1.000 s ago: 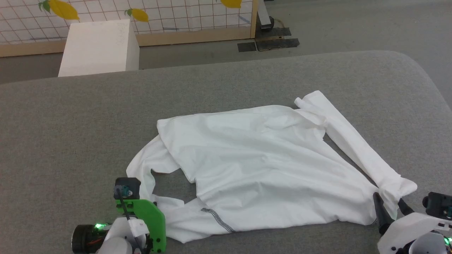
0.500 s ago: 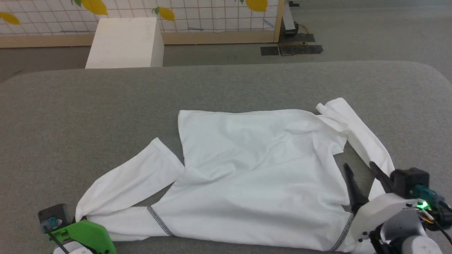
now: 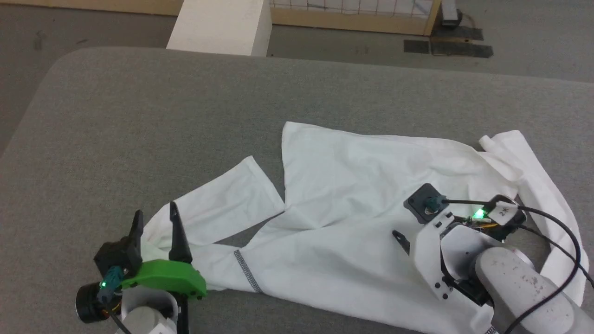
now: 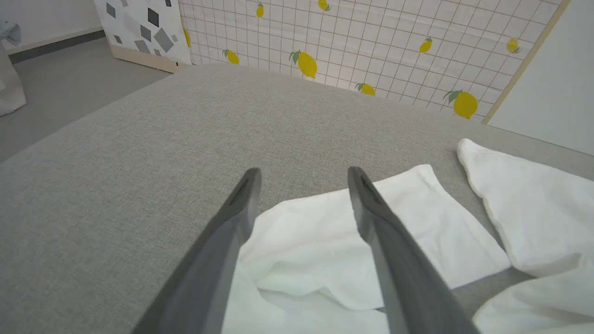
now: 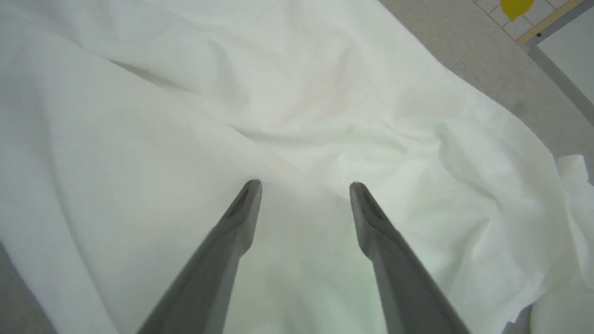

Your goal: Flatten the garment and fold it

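Left claw has risen from the left sleeve since half a second ago. It was already open at the sleeve then; now its fingers stand spread above the sleeve's bend. Right claw has swung in from the right edge to over the shirt body. Head camera shifted too, so the framing change isn't the cloth moving.

Garment lies on the grey tabletop, mostly spread, right of centre.

Step in hand, my read: flattening, no fold started.
- Left sleeve doubles back on itself at the left claw, cuff end pointing toward the body. Pinch the cuff, one layer only, and draw it out left and low so the body doesn't drag.
- Zigzag seam marks the shoulder; keep that spot still.
- Body has shallow wrinkles under the right claw, which is spread and empty. It probably hovers, but contact is hard to judge from the wrist view.
- Right sleeve is bunched at the top and needs straightening.

Count: one garment, two sleeves, two claws, one white box behind the tabletop.
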### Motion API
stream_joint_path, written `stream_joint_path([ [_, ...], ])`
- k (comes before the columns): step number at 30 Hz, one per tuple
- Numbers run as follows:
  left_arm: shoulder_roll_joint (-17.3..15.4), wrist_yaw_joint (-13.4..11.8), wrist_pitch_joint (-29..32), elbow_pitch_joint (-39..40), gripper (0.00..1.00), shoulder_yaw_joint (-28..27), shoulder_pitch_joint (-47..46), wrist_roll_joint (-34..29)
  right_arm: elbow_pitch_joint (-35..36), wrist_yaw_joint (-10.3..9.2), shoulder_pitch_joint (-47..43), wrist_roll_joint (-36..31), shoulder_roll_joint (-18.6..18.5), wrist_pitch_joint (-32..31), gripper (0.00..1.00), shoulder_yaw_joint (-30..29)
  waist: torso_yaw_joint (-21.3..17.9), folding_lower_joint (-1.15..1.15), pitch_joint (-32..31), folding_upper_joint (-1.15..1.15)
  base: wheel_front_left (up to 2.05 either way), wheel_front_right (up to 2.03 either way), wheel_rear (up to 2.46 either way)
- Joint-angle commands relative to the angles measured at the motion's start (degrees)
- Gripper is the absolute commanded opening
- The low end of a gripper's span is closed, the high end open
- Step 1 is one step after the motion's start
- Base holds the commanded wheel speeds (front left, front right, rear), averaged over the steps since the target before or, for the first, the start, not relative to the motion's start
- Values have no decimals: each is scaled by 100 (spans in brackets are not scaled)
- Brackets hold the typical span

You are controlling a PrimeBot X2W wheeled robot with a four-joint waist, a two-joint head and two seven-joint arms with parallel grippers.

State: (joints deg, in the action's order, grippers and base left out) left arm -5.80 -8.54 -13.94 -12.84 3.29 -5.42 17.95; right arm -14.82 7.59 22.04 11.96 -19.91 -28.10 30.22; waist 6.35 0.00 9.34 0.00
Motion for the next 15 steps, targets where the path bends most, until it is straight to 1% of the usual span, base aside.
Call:
stream_joint_path([
  [1, 51, 47, -68, -13, 100, 54, -142, -125, -89, -10, 255, 222, -151, -281, 100, 308, 394, 0, 387, 0, 0, 0, 0],
  [3, 117, 91, -95, -3, 100, 139, -235, -177, -203, -10, 521, 555, -441, -776, 100, 810, 510, 0, 493, 0, 0, 0, 0],
  [4, 142, 110, -99, 41, 100, 165, -284, -207, -219, -10, 633, 695, -566, -960, 56, 982, 565, 0, 539, 0, 0, 0, 0],
  [5, 170, 135, -101, 114, 100, 185, -335, -235, -201, -10, 771, 847, -716, -1135, 21, 1201, 623, 0, 592, 0, 0, 0, 0],
  [6, 188, 158, -102, 161, 100, 196, -371, -256, -173, -10, 886, 953, -831, -1223, 0, 1340, 671, 0, 636, 0, 0, 0, 0],
  [9, 236, 214, -104, 303, 100, 199, -468, -292, -18, -10, 1308, 1247, -1144, -1271, 0, 1616, 802, 0, 777, 0, 0, 0, 0],
  [11, 256, 243, -104, 358, 100, 209, -531, -305, 81, -10, 1615, 1355, -1325, -1241, 0, 1691, 882, 0, 876, 0, 0, 0, 0],
  [15, 279, 284, -105, 435, 100, 244, -693, -321, 204, -10, 2318, 1484, -1603, -1116, 0, 1511, 1032, 0, 1105, 0, 0, 0, 0],
])
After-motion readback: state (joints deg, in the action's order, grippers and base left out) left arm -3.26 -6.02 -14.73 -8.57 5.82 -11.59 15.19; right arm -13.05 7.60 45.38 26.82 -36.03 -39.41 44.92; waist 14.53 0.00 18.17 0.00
